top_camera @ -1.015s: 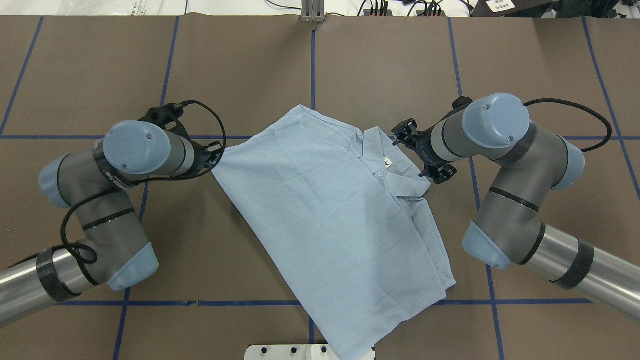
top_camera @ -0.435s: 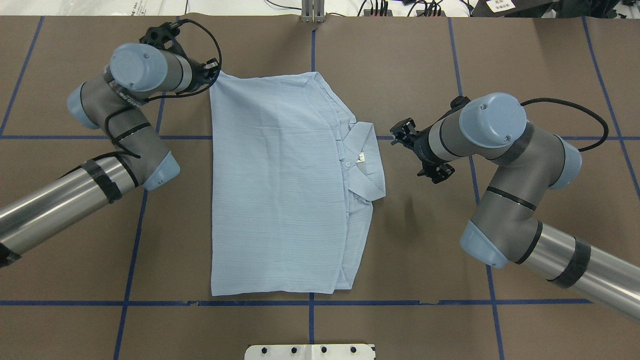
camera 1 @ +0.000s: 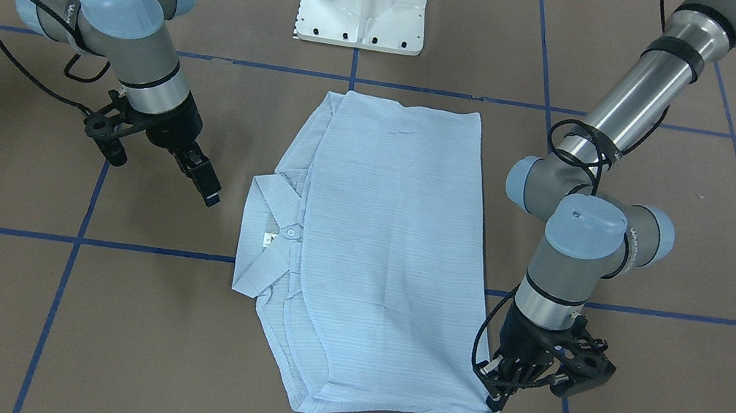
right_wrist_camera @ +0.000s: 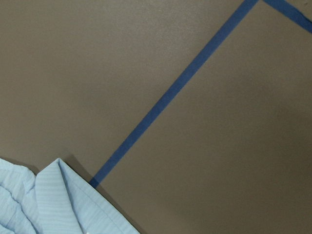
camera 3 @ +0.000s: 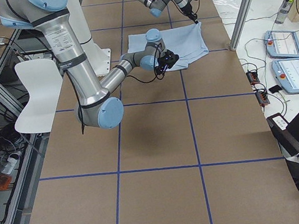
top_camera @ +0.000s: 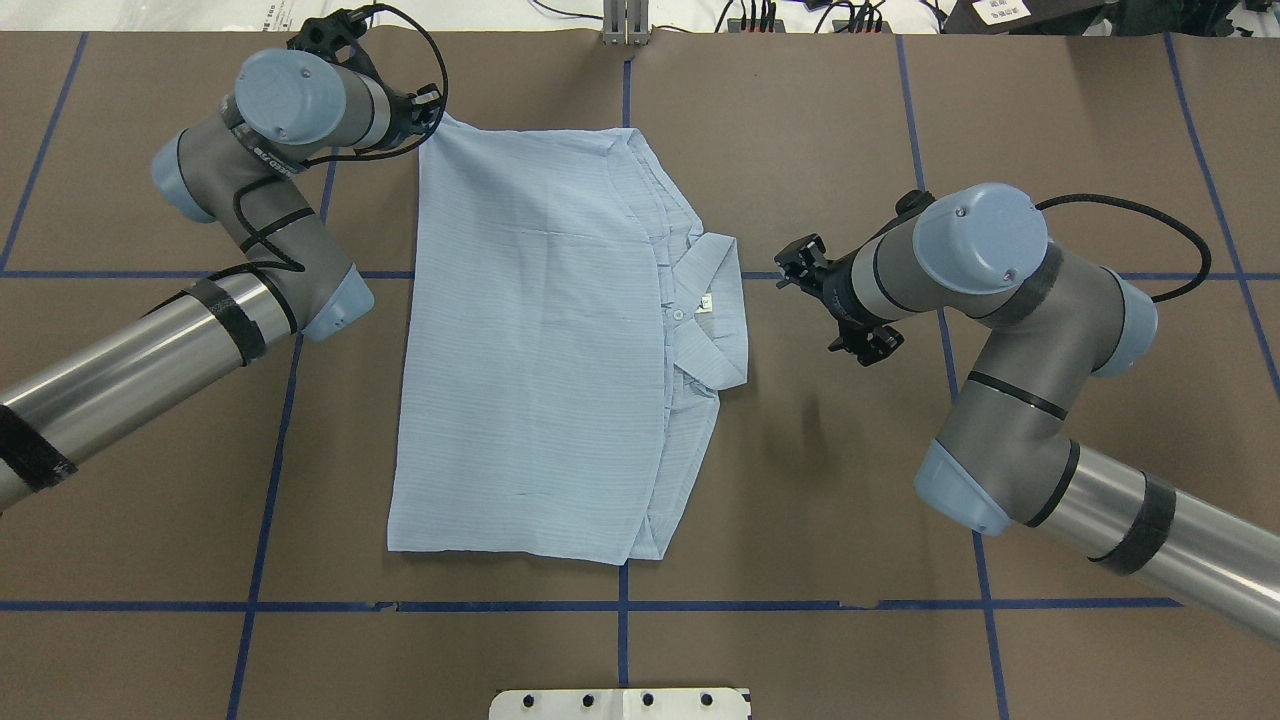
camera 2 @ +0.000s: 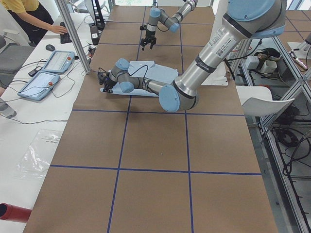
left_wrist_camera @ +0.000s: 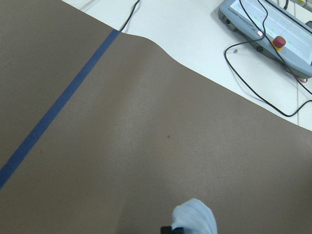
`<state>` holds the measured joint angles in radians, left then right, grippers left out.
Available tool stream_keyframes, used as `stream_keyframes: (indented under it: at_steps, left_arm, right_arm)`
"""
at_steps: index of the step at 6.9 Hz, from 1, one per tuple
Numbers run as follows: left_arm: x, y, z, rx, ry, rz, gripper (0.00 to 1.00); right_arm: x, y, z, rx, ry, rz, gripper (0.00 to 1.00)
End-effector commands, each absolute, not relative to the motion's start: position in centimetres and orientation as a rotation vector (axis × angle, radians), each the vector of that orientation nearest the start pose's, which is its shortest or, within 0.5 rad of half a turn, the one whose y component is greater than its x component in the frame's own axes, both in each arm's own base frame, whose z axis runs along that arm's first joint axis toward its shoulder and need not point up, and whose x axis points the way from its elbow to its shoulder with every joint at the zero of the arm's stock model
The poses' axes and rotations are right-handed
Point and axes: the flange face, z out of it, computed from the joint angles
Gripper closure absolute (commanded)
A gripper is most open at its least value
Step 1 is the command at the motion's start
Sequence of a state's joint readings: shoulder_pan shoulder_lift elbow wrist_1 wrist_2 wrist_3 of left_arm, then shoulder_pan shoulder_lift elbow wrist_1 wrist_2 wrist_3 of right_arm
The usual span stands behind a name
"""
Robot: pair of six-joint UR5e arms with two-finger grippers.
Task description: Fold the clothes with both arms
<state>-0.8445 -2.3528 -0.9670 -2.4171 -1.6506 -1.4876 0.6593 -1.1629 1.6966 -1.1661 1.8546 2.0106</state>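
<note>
The light blue shirt point(top_camera: 530, 350) lies folded lengthwise and flat on the brown table, also in the front view point(camera 1: 385, 239). Its collar point(top_camera: 715, 300) with the white label faces my right arm. My left gripper point(top_camera: 432, 118) is shut on the shirt's far left corner, low at the table point(camera 1: 494, 398). A tuft of blue fabric point(left_wrist_camera: 195, 214) shows between its jaws in the left wrist view. My right gripper point(camera 1: 208, 192) hangs empty above the table, a short way off the collar. Its fingers are open. The right wrist view shows the shirt's edge point(right_wrist_camera: 53, 195).
The white pedestal base point(camera 1: 363, 6) stands at the near edge of the table. Blue tape lines point(top_camera: 800, 605) grid the brown cover. The table's far edge point(top_camera: 500, 32) is just beyond my left gripper, with control pendants point(left_wrist_camera: 273, 24) and cables past it.
My left gripper has pulled the shirt's corner away from the robot. The shirt swung from a diagonal to lie square with the table and slid left. My right arm barely moved.
</note>
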Motion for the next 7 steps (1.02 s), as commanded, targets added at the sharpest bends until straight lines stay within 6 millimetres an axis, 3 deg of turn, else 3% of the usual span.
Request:
stream_keyframes:
  at_steps: [1, 2, 3, 4, 5, 7]
  left_arm:
    - [45.1, -69.9, 35.2, 0.401, 0.978, -0.652, 0.4]
    - [44.4, -69.3, 34.2, 0.408, 1.0, -0.648, 0.4]
    - [42.9, -67.6, 34.4, 0.418, 1.026, -0.642, 0.39]
    - [41.4, -64.4, 35.8, 0.357, 1.071, -0.584, 0.4]
    - [41.0, -63.1, 35.5, 0.305, 1.108, -0.547, 0.4]
    - [40.5, -62.8, 36.5, 0.301, 1.102, -0.55, 0.4]
  right_arm:
    - [-46.2, -46.8, 30.1, -0.157, -1.027, 0.848, 0.0]
    - [-48.3, -44.8, 27.7, -0.121, -1.063, 0.863, 0.0]
    - [-51.1, -41.3, 25.8, -0.143, -1.089, 0.921, 0.0]
    - [-52.7, -38.1, 24.4, -0.192, -1.078, 0.95, 0.0]
    - [-52.8, -34.5, 22.1, -0.231, -1.048, 0.959, 0.0]
    - [-56.0, -27.1, 21.0, -0.33, -1.009, 1.031, 0.01]
